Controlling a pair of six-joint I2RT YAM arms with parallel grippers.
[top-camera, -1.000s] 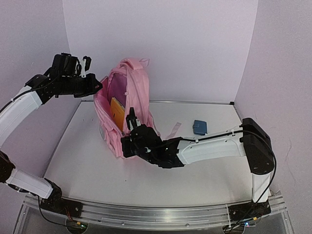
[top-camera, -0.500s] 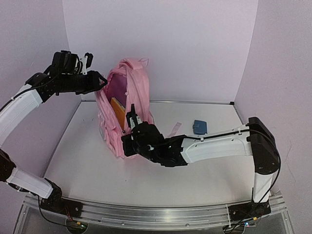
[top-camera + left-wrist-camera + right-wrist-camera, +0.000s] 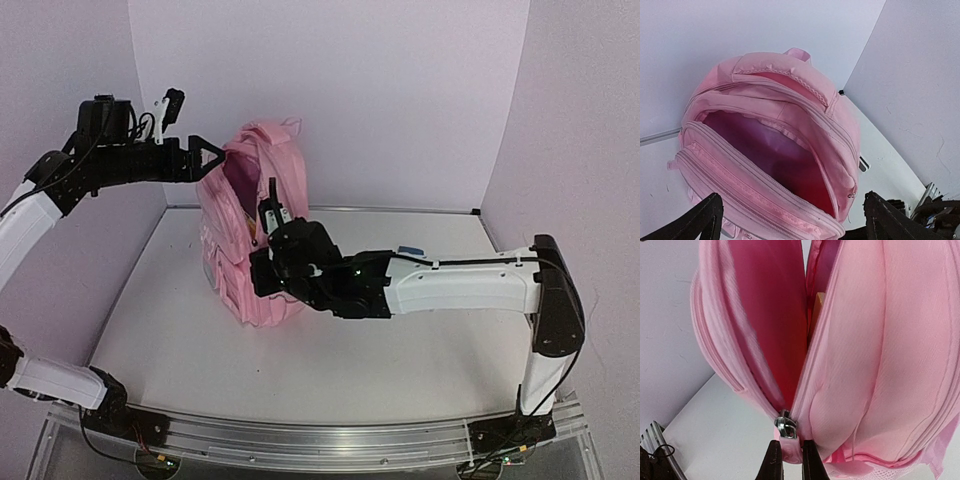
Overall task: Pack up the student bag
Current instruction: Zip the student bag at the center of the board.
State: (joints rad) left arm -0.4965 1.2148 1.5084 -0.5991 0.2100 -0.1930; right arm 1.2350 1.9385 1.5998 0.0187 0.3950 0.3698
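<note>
We are looking at the student bag [image 3: 228, 275], which is standing upright on the white table [image 3: 170, 330], toward the far left and close to the back wall. Its main compartment is gaping open at the top. In the left wrist view we are peering straight down into this opening and are seeing mostly purplish-pink lining [image 3: 765, 145], with the zip track running round the rim. Another zipped seam is running across the front, on the near side of that opening.

In the right wrist view the same opening is showing as a narrow slit, and the edge of an orange flat item [image 3: 817, 315] is standing inside it, pressed against the inner wall. We cannot tell what that item is.

The left gripper [image 3: 208, 158] is hovering high at the left of the bag's mouth with its jaws spread wide and nothing between them; its two dark fingers [image 3: 702, 217] are framing the bag from above.

The right gripper [image 3: 790, 461] is reaching in from the right and is clenched on the zip's pink pull tab, which is hanging from the metal slider [image 3: 785, 427] at the end of the opening.

A small blue object [image 3: 408, 250] is lying on the table to the right of the bag, mostly hidden behind the right arm.
</note>
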